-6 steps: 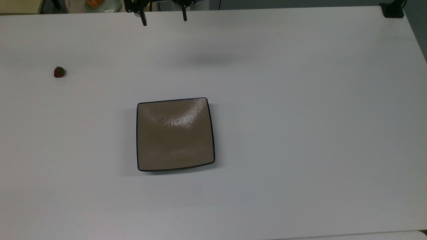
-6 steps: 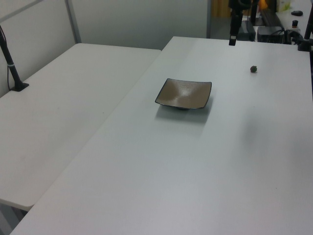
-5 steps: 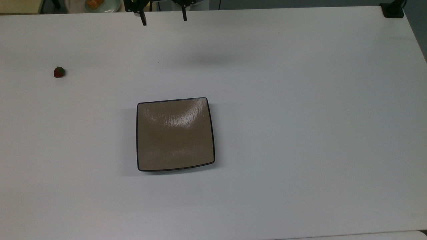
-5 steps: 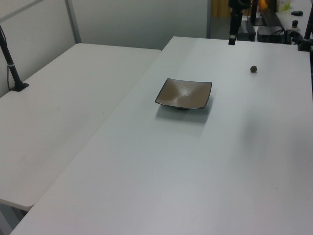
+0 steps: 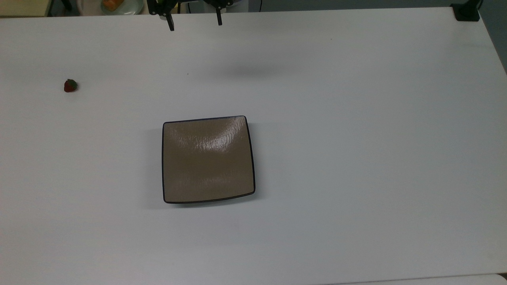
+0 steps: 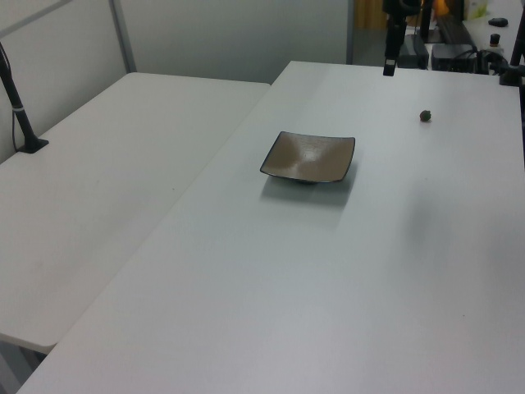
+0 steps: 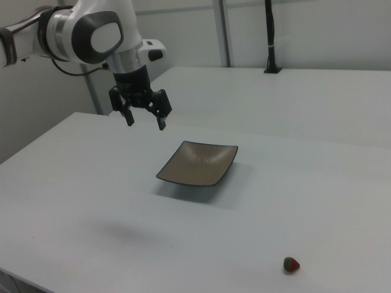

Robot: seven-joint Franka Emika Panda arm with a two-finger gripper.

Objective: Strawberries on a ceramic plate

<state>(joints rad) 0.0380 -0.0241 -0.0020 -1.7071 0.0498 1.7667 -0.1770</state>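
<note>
Jaws [image 7: 145,119] spread wide, empty, above table [image 5: 356,118] — strawberry [image 5: 70,85] well apart from ceramic plate [image 5: 208,159].

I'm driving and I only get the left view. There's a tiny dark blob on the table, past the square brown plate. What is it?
Observer: It's a strawberry. The right view shows it red with a green cap.
Operator: Is the robot's hand open?
Observer: Yes. In the right view the gripper has its two fingers spread apart, with nothing between them.
Operator: Is there any other food around?
Observer: In the top view a round pale plate with something orange on it sits beyond the table's edge, at the top view's upper left.
</note>
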